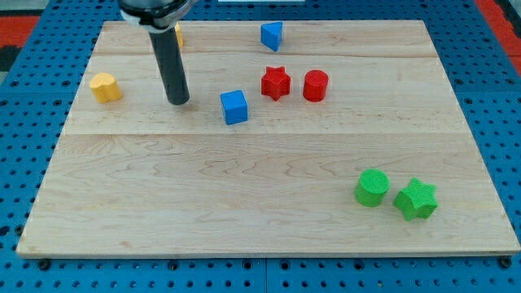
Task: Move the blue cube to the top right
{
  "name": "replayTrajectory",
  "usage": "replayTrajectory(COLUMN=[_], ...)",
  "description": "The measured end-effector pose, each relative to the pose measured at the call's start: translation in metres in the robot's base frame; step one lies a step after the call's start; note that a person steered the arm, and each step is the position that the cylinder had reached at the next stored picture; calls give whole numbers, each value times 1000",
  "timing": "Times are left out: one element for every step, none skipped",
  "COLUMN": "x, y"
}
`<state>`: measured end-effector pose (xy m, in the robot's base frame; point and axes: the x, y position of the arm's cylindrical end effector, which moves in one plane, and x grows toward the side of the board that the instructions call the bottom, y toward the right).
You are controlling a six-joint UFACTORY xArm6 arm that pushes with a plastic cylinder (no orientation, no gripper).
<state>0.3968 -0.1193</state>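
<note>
The blue cube (234,107) sits on the wooden board (244,195), left of centre in the upper half. My tip (178,101) rests on the board to the view's left of the cube, a short gap away, not touching it. The dark rod rises from there toward the view's top. A blue triangular block (272,35) lies near the board's top edge, above and right of the cube.
A red star (275,82) and a red cylinder (315,85) lie right of the cube. A yellow block (105,86) sits at the left; another yellow block (177,34) is partly hidden behind the rod. A green cylinder (372,187) and green star (417,199) lie at the lower right.
</note>
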Motion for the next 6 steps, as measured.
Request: replayTrajectory(x=[11, 11, 11, 11, 14, 3], y=[102, 156, 165, 171, 138, 113])
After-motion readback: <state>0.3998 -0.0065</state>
